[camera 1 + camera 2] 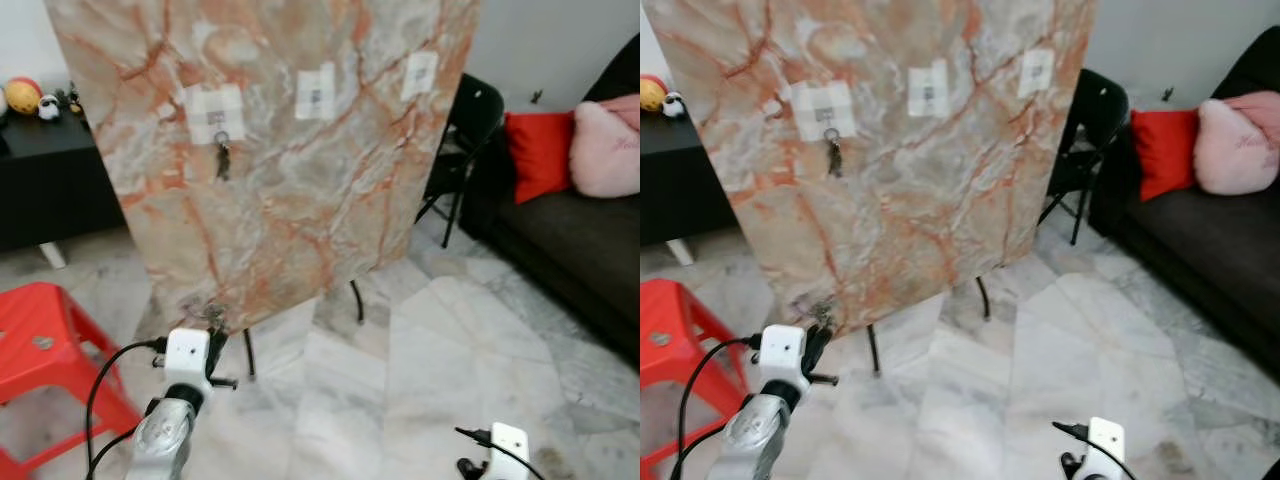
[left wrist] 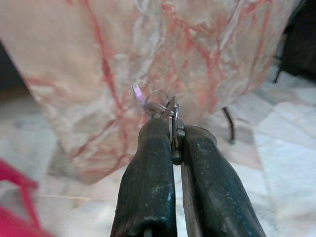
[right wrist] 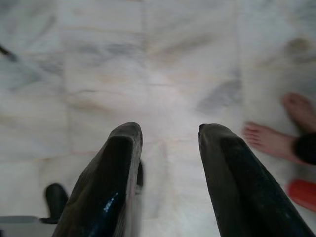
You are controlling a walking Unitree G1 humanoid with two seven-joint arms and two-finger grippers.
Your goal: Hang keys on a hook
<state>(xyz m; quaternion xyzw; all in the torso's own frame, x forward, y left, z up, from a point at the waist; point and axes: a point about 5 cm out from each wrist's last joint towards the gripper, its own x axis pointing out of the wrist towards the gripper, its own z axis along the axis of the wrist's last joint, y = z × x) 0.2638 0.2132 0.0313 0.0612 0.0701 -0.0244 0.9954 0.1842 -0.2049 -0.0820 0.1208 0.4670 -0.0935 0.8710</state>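
A tall marbled board (image 1: 290, 150) leans in front of me with three white hook patches. The left hook (image 1: 218, 118) carries a dark set of keys (image 1: 222, 158). The middle hook (image 1: 316, 95) and the right hook (image 1: 419, 73) hang bare. My left gripper (image 2: 170, 131) is shut on a second bunch of keys (image 2: 170, 116), its ring (image 2: 150, 101) sticking out past the fingertips. It hovers low by the board's bottom left corner (image 1: 205, 315). My right gripper (image 3: 168, 136) hangs open over the floor with nothing in it.
A red plastic stool (image 1: 40, 345) stands at my left. A black folding chair (image 1: 465, 130) sits behind the board, a dark sofa (image 1: 570, 240) with red and pink cushions to the right. A person's bare feet (image 3: 276, 133) stand on the marble floor near my right arm.
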